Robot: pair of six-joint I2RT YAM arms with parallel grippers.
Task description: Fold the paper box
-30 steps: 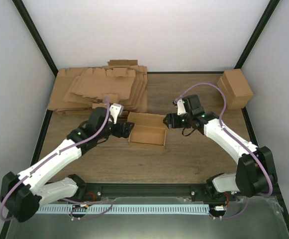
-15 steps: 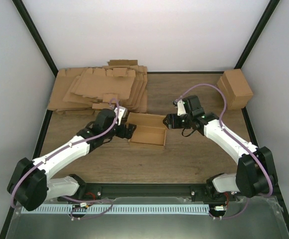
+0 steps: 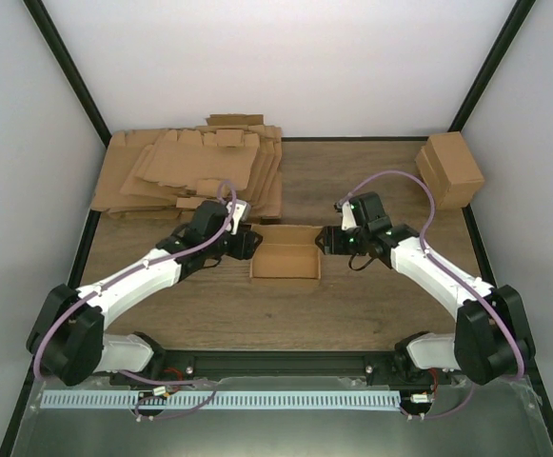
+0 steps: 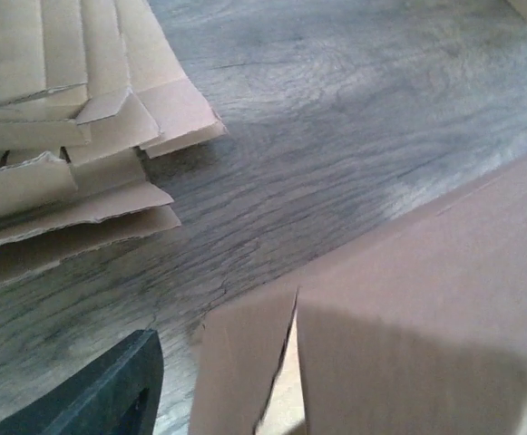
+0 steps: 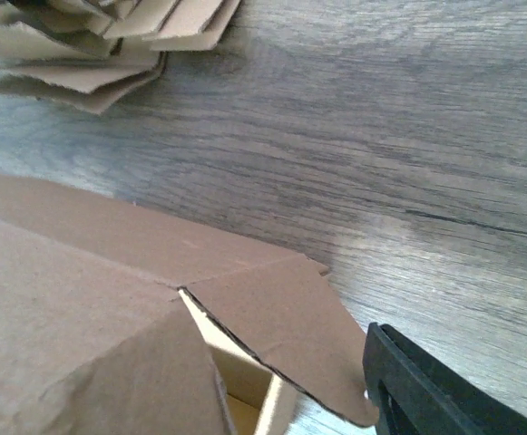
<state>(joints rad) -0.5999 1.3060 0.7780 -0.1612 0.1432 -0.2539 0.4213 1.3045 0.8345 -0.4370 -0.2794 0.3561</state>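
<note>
The paper box (image 3: 285, 254) is a small open brown carton lying in the middle of the table between the two arms. My left gripper (image 3: 248, 244) is at the carton's left end. In the left wrist view its jaws straddle the end flaps (image 4: 245, 362); the one finger that shows (image 4: 109, 394) stands a little apart from the cardboard, and the other is hidden behind it. My right gripper (image 3: 325, 240) is at the right end. Its visible finger (image 5: 426, 390) touches the corner of the side flap (image 5: 281, 326), and the box (image 5: 82, 317) hides the other finger.
A thick pile of flat brown cardboard sheets (image 3: 192, 171) lies at the back left, close behind my left gripper. A blocky brown carton (image 3: 452, 168) stands at the back right corner. Bare wood shows in front of the box.
My left arm has swung right and its gripper has reached the box's left end and narrowed. The box has turned square to the table edge, and my right gripper shifted slightly nearer.
</note>
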